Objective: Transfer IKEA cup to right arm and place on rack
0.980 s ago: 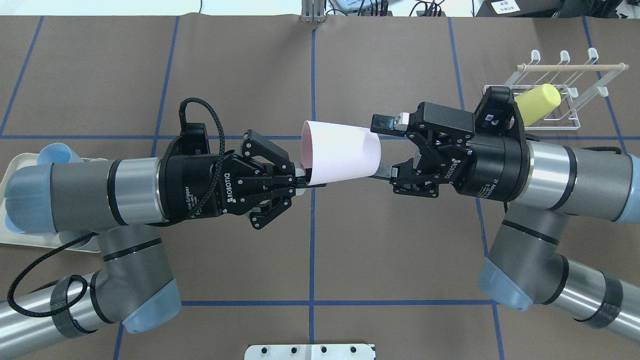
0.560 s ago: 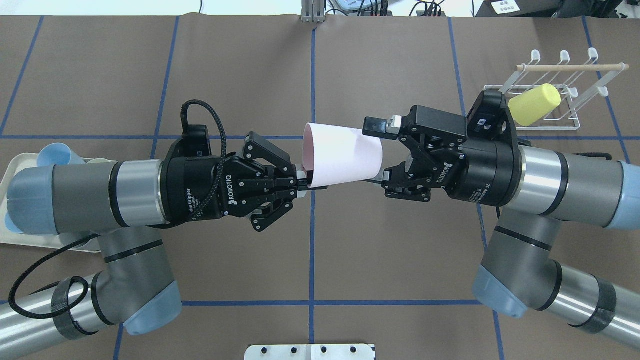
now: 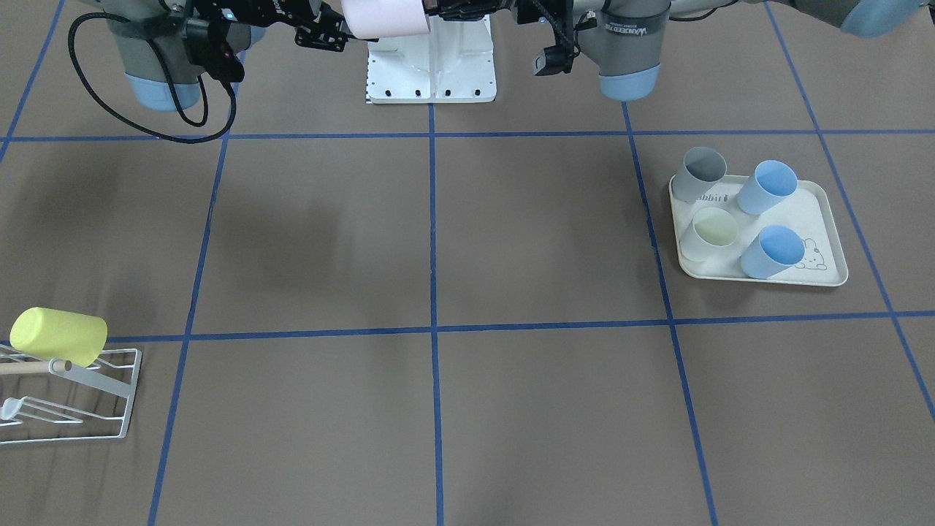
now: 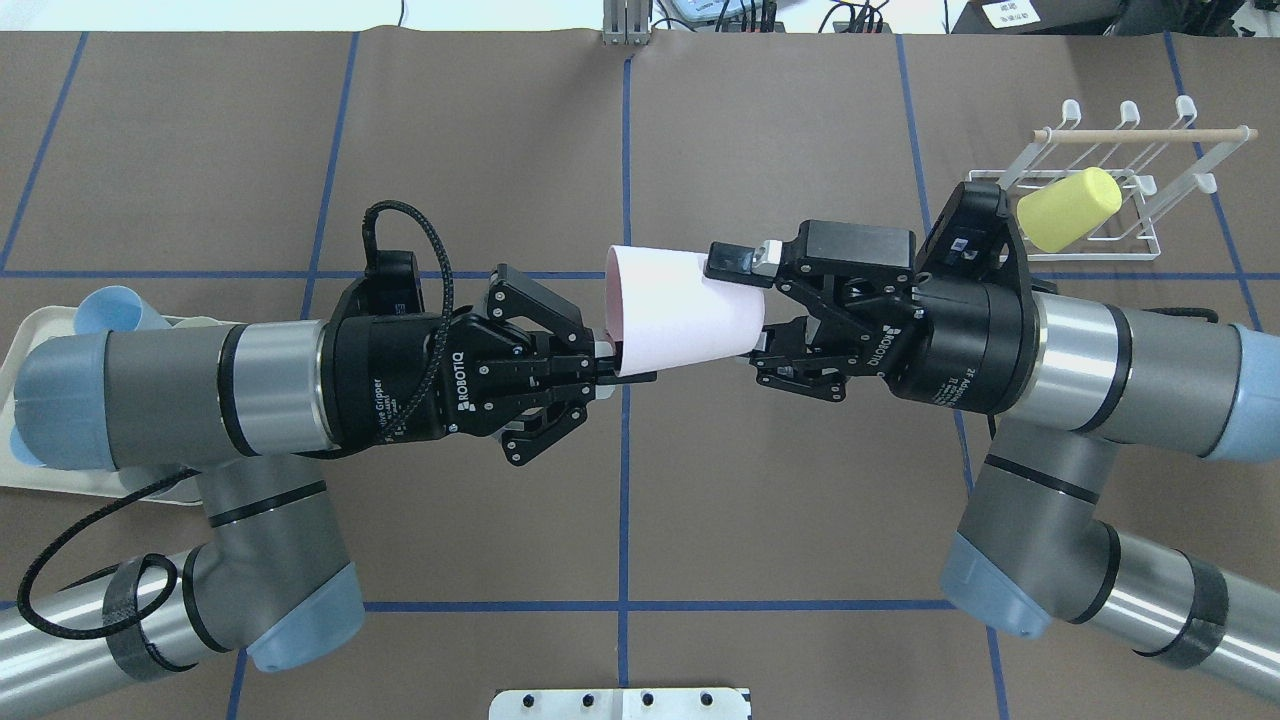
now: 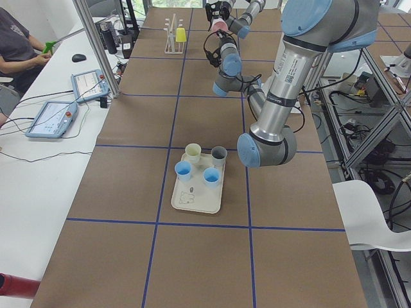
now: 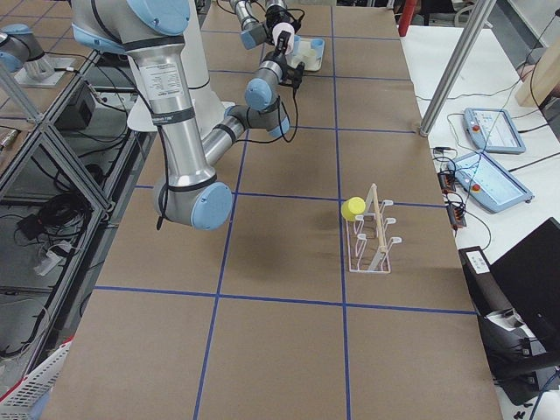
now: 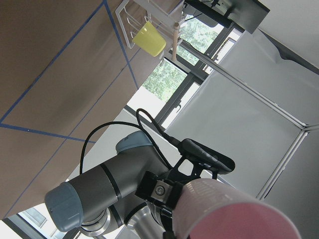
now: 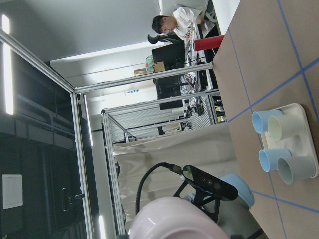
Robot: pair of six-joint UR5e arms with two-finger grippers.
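Note:
A pale pink cup (image 4: 685, 310) lies on its side in the air above the table's middle. My left gripper (image 4: 612, 366) is shut on its rim, at the open end. My right gripper (image 4: 748, 303) is open, with one finger (image 4: 733, 262) over the far side of the cup's base and the other on the near side. The cup also shows in the front view (image 3: 386, 16), the left wrist view (image 7: 234, 211) and the right wrist view (image 8: 172, 219). The white wire rack (image 4: 1140, 135) with its wooden dowel stands at the far right and holds a yellow cup (image 4: 1068, 208).
A cream tray (image 3: 818, 212) on my left side holds several cups, blue, grey and cream. Its corner shows under my left arm (image 4: 30, 330). The rack also shows in the front view (image 3: 22, 369). A white base plate (image 3: 431, 66) sits at the robot's edge.
My right gripper has moved left toward the cup, so its fingers now straddle the cup's base. My left gripper and the cup have stayed in place.

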